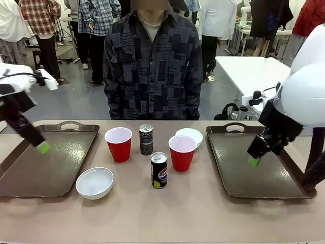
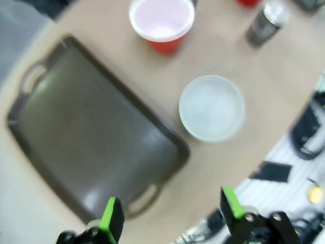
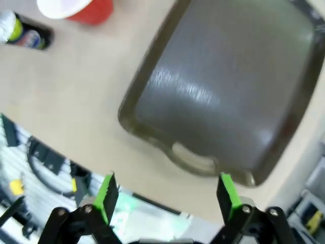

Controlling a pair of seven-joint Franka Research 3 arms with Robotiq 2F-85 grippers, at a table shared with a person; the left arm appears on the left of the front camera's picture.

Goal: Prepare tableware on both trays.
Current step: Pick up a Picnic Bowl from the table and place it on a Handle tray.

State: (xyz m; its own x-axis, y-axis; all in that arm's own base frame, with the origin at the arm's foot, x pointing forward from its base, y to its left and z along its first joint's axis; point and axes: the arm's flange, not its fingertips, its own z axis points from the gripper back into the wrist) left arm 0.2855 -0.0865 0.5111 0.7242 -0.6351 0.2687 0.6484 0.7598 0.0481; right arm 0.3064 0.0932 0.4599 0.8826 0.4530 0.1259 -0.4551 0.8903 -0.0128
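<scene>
Two dark brown trays lie on the table, the left tray point(image 1: 35, 173) and the right tray point(image 1: 277, 175), both bare. Between them stand two red cups point(image 1: 118, 144) point(image 1: 182, 152), a plain dark can point(image 1: 146, 139) and a Pepsi can point(image 1: 159, 170). One white bowl point(image 1: 94, 182) sits near the front, another bowl point(image 1: 190, 134) behind the right cup. My left gripper point(image 1: 43, 147) hovers over the left tray point(image 2: 91, 147), open and holding nothing point(image 2: 171, 213). Above the right tray point(image 3: 228, 86) my right gripper point(image 1: 254, 161) is open too point(image 3: 165, 195).
A person stands at the far side of the table behind the cups, hands out of sight. The left wrist view takes in a red cup point(image 2: 162, 23), a bowl point(image 2: 212, 108) and a can point(image 2: 266, 23). A strip of bare table runs along the front edge.
</scene>
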